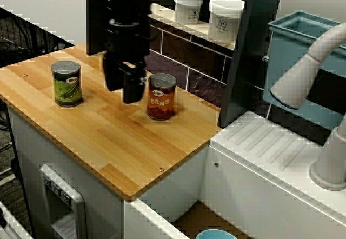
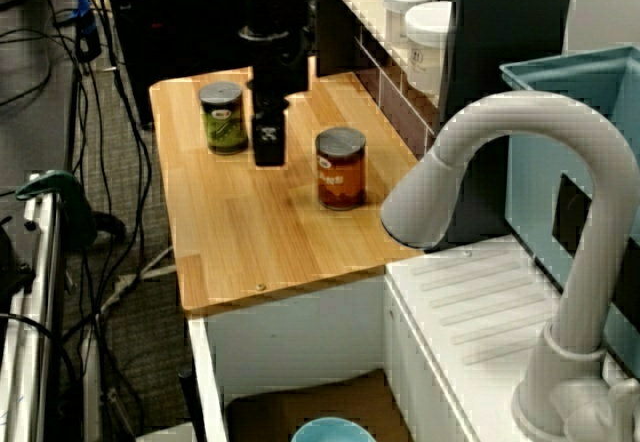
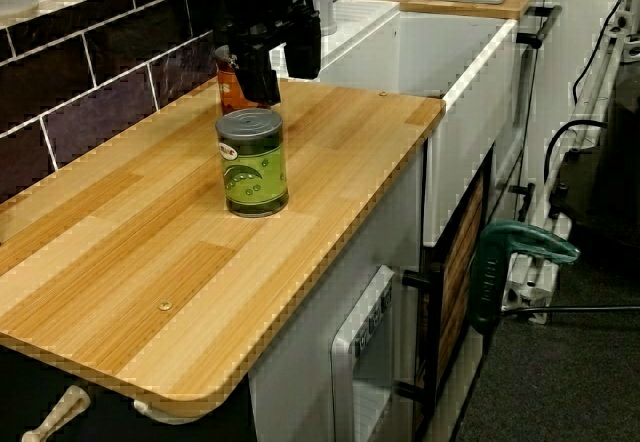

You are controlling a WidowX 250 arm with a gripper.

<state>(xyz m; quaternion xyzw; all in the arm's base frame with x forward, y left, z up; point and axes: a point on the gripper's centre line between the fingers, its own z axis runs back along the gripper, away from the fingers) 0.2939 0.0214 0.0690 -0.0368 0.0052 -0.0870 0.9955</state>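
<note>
My black gripper (image 1: 124, 86) hangs just above the wooden counter (image 1: 108, 136), between two upright cans. It is open and its fingers hold nothing. To its left in the front view stands a green-labelled can (image 1: 66, 83), and close on its right an orange beans can (image 1: 161, 97). The view from over the sink shows the gripper (image 2: 268, 144) nearer the green can (image 2: 224, 118) than the orange can (image 2: 341, 170). Looking along the counter, the gripper (image 3: 284, 62) hangs beyond the green can (image 3: 252, 162), and one finger partly hides the orange can (image 3: 228, 90).
Two white jars (image 1: 188, 6) (image 1: 225, 19) stand on a shelf behind the cans, above a dark tiled wall. A white faucet (image 2: 520, 142), a white drainboard (image 1: 270, 147) and a blue bin (image 1: 292, 50) lie to the right. A green clamp (image 3: 510, 252) sits on a metal rail apart from the counter.
</note>
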